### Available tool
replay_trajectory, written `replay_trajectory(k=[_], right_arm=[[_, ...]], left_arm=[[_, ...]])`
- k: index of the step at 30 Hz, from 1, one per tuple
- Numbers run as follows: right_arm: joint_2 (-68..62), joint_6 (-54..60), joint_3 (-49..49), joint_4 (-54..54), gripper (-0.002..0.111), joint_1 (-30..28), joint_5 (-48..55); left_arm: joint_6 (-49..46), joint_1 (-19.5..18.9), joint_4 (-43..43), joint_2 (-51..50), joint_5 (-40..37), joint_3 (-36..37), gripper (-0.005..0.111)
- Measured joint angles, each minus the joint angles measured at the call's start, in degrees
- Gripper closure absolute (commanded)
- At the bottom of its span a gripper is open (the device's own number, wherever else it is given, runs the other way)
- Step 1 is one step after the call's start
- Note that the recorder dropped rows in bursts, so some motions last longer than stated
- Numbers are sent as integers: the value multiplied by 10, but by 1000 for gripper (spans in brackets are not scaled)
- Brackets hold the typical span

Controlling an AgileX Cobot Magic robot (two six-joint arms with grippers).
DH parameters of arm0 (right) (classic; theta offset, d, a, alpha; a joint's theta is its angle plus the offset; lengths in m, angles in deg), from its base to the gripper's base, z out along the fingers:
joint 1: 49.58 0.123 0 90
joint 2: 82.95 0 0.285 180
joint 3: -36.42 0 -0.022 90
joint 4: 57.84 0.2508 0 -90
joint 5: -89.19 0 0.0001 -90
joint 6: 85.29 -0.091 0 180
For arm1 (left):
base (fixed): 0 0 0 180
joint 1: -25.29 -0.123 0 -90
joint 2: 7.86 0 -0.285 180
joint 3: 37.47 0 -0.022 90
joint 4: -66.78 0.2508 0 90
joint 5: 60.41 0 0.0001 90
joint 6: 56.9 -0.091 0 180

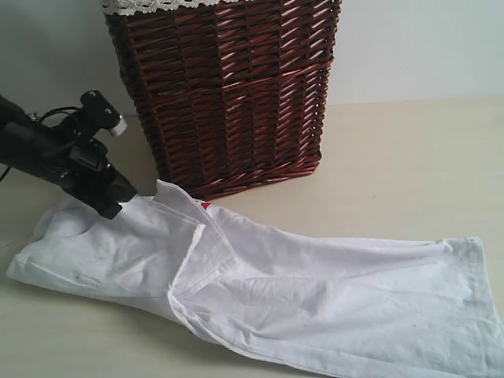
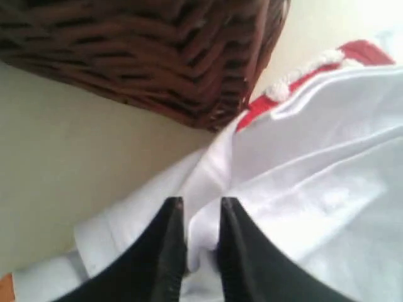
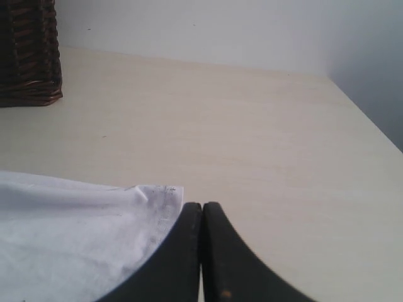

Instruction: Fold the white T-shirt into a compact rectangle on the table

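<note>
The white T-shirt [image 1: 315, 291] lies on the bench [image 1: 409, 150] as a long, narrow band with its sides turned in. In the exterior view it runs from the near right up to the foot of the wicker basket [image 1: 228, 94]. A sliver of the red patch [image 2: 352, 53] peeks out at the basket end.

And there's the left claw [image 1: 113, 206], tips down at that end and closing on a ridge of white cloth; its wrist view shows fabric bunched between the fingers. At the other end, the right claw [image 3: 201, 217] is closed tip to tip with nothing visible between, just beside the hem corner [image 3: 167, 190].

So the step in hand, I'd judge, is folding the band end over end. To do it cleanly, lift the held end only enough to clear the layers, carry it straight along the band toward the hem, and mind the basket close behind. A single pinch may let the unheld corner droop and skew the edge, so lay it down slowly and square.
</note>
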Motion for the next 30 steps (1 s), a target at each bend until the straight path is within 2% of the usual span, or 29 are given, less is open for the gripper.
replay_trajectory(k=[3, 8, 10, 12, 13, 17, 24, 30], right_arm=[[0, 0, 0, 0, 108, 0, 0], [0, 0, 0, 0, 108, 0, 0], [0, 0, 0, 1, 108, 0, 0], [0, 0, 0, 2, 108, 0, 0], [0, 0, 0, 2, 108, 0, 0], [0, 0, 0, 2, 108, 0, 0], [0, 0, 0, 2, 108, 0, 0], [0, 0, 0, 2, 108, 0, 0]], left_arm=[[-39, -38, -1, -40, -12, 0, 107], [-40, -65, 17, -70, -28, -1, 107], [-38, -68, 3, -70, -32, -1, 107], [-63, -71, -48, -61, -53, 3, 107], [-103, -73, -99, -45, -94, 5, 107], [-157, -65, -168, -7, -178, 5, 107], [-156, -42, -182, 1, -218, 5, 107], [-91, -66, -175, 37, -194, 5, 107]])
